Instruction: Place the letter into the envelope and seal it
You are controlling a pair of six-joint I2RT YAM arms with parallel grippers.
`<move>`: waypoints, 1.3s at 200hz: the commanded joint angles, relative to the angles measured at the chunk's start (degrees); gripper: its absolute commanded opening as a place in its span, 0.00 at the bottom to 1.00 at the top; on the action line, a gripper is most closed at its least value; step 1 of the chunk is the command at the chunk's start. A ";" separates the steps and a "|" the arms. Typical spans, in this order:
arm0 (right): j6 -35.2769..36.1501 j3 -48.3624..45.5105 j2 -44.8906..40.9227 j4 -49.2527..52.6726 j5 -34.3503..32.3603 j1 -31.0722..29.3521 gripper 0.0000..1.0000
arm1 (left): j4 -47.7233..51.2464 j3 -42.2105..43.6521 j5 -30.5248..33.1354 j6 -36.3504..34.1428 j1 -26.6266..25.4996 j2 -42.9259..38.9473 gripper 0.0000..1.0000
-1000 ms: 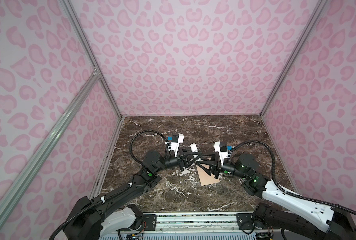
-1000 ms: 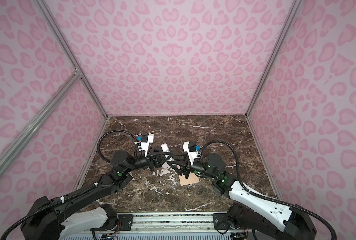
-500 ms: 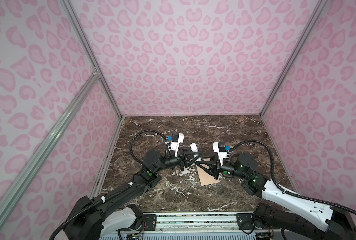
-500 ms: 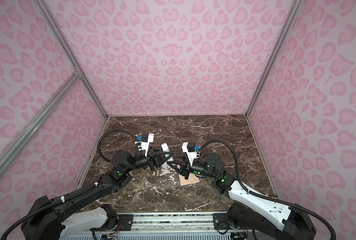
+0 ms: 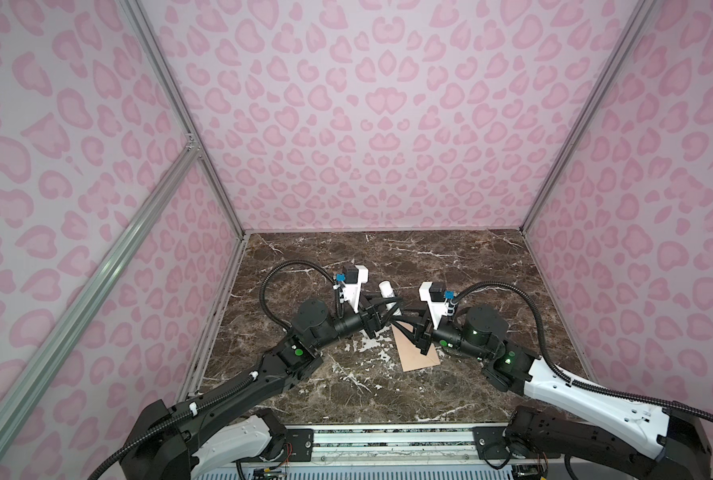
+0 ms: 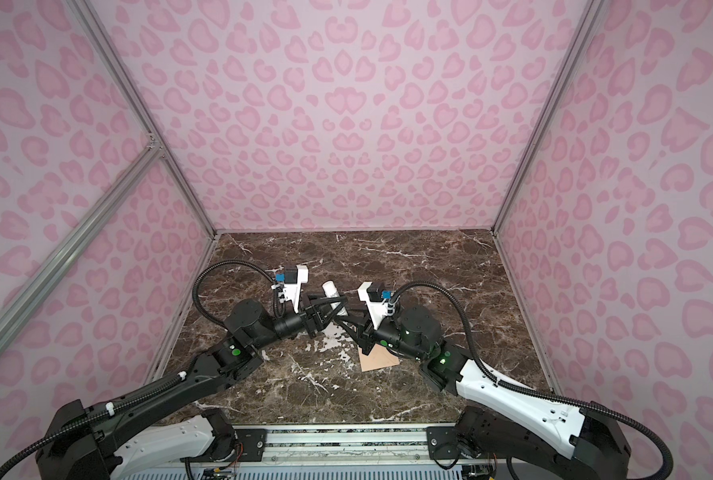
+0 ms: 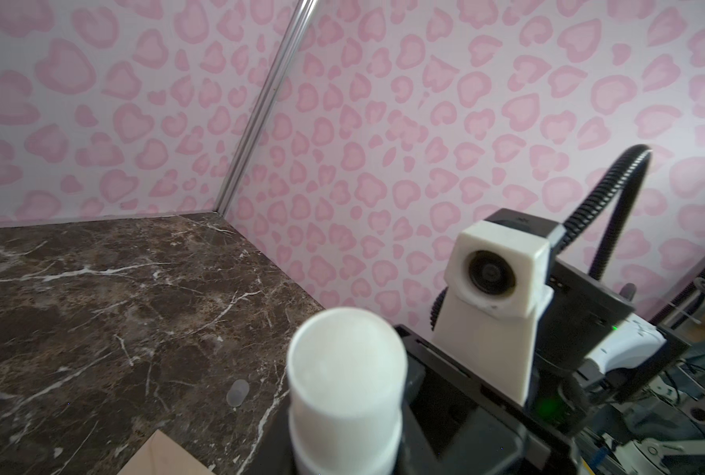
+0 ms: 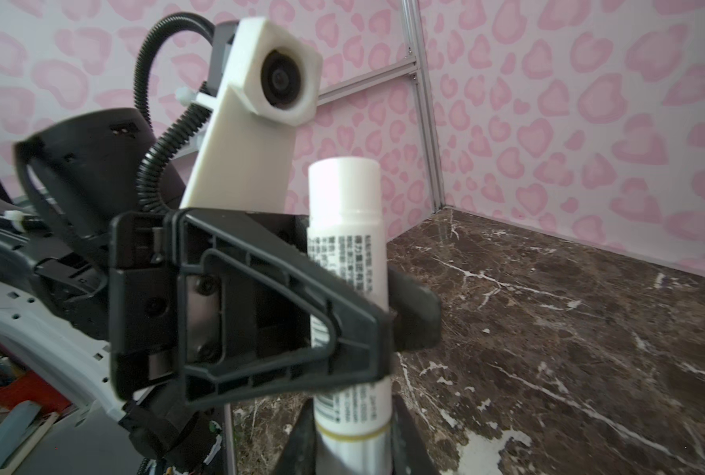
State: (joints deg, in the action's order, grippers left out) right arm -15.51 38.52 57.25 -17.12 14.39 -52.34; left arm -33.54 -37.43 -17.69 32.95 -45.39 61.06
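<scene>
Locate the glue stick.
In both top views the glue stick is mid-table, clamped in the left gripper, its lower end in the right gripper, near the envelope.

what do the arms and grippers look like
The left arm and right arm match: black links and joints, white shells near the base, green lights. A ribbed black cable loops to a white wrist camera mount with a blue plug. The left gripper and right gripper are black plastic with triangular open-framed fingers.

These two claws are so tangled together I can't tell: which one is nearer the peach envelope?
Right. The right gripper grips the glue stick's lower end, over the envelope's far corner; the left gripper clamps the stick higher up.
</scene>
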 commanded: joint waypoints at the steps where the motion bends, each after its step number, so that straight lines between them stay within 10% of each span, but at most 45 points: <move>1: 4.74 1.35 0.57 -0.18 -17.13 -4.09 0.17 | 4.91 1.10 10.47 -1.80 -0.18 -0.80 0.04; 92: 26.25 7.19 14.27 -12.05 -65.19 -27.54 0.16 | -0.32 3.02 18.64 2.10 -2.60 0.32 0.04; 135: 27.22 11.26 20.98 -11.54 -72.51 -30.77 0.22 | -1.03 3.09 20.10 2.35 -2.59 0.49 0.04; 199: 19.79 4.74 11.95 -2.59 -54.45 -26.67 0.42 | 4.24 3.05 24.07 -0.64 -2.51 -3.75 0.04; 260: 11.66 -4.11 -2.38 3.86 -18.06 -11.60 0.46 | 5.71 2.40 17.39 -2.10 0.12 -6.05 0.04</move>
State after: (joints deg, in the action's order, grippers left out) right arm 1.26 36.84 58.30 -15.03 -23.99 -68.95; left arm -27.31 -34.33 4.49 32.23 -46.46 55.07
